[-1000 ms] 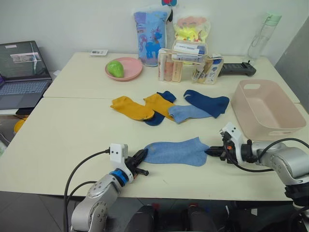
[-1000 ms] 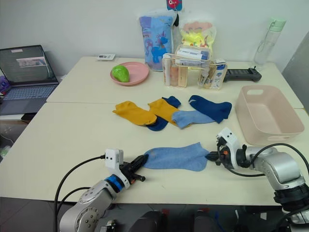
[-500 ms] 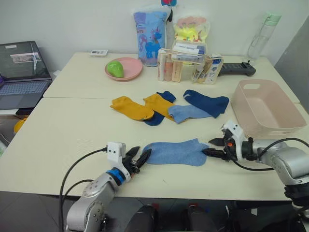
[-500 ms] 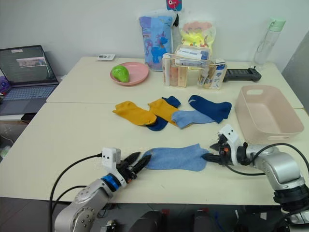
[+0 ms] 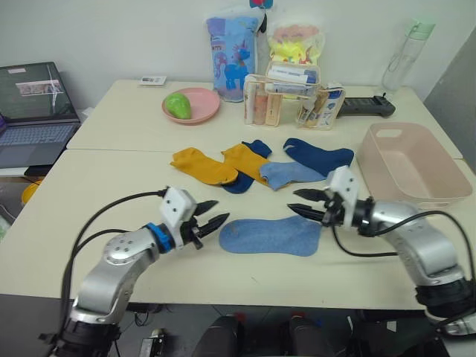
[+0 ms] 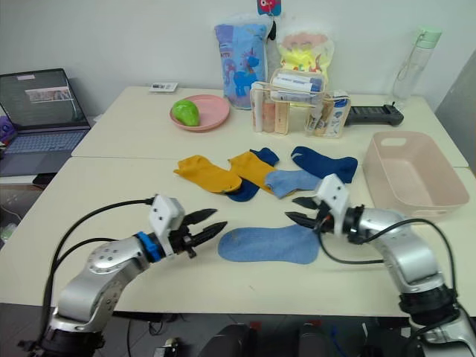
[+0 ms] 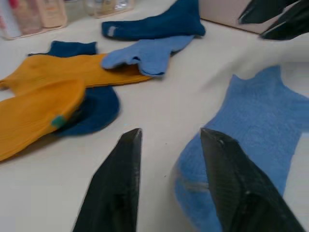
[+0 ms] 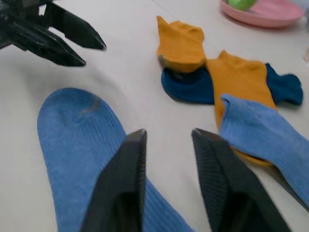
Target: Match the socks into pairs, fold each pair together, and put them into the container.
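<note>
Flat light blue knit ankle sock (image 5: pixel 271 235) lies alone on the cream surface (image 5: pixel 111 193). Left hand (image 5: pixel 212 221) at its 9 o'clock, fingers apart, holding nothing; right hand (image 5: pixel 303 203) at its 1 o'clock, fingers apart, empty. Remaining yellow, navy and light blue socks (image 5: pixel 256 165) heaped at 12 o'clock. Pale pink rectangular plastic tub (image 5: pixel 411 167) at 2 o'clock, empty.

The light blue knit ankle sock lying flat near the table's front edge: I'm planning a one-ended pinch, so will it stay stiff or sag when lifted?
The light blue knit ankle sock lies limp and flat on the cream table, so it would probably droop from a one-ended pinch. It looks thin, likely very light. Its ribbed knit probably grips fingers rather than slipping.
</note>
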